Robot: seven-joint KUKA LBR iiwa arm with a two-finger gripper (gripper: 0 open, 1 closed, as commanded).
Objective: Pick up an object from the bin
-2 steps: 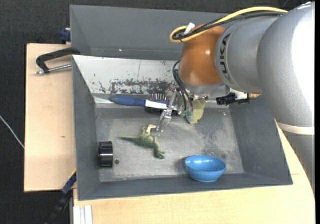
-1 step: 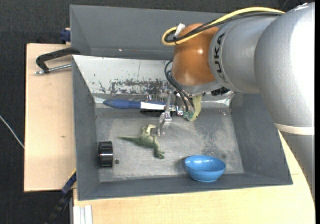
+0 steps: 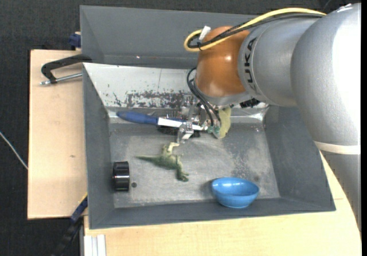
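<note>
**Pick not yet made: gripper hanging over the green dinosaur**

Four loose things are lying in the grey bin (image 3: 94,134), one of each. At the left is sitting a black cylinder (image 3: 120,176), behind it a blue-handled brush (image 3: 136,117), in the middle a green toy dinosaur (image 3: 170,161), and at the right a blue bowl (image 3: 235,192). The gripper (image 3: 186,130) is hovering just above the dinosaur's head. Whether the claw is standing wide or narrow I cannot tell. Nothing is looking lifted, so I am judging the grasp and the raise as yet to come.

One green toy dinosaur (image 3: 171,161), one blue bowl (image 3: 235,192), one black cylinder (image 3: 120,176), one blue-handled brush
</note>
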